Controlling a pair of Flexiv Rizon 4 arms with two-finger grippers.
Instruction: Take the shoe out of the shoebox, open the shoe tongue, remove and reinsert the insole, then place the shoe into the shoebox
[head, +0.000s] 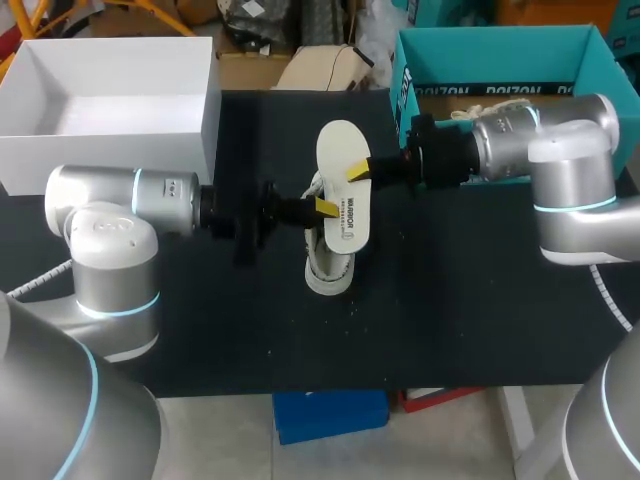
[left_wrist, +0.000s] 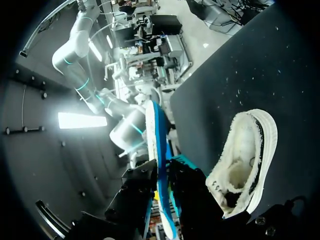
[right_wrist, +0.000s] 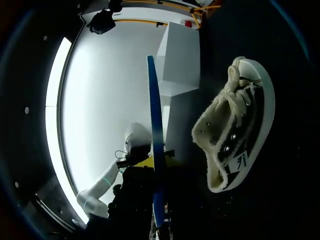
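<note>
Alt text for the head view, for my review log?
Both grippers hold a white insole over the black table, the left gripper from one side, the right gripper from the other. A white shoe lies under it; a white box and a teal shoebox stand at the table's far corners.

Even overhead light fills the head view. The black table (head: 470, 320) reads dark and matte, with only a faint shadow beside the shoe (head: 328, 270), while the insole (head: 345, 190) and white box (head: 110, 100) look nearly washed out. In both wrist views a ceiling light glares white, and the foreground lies in deep shadow.
</note>
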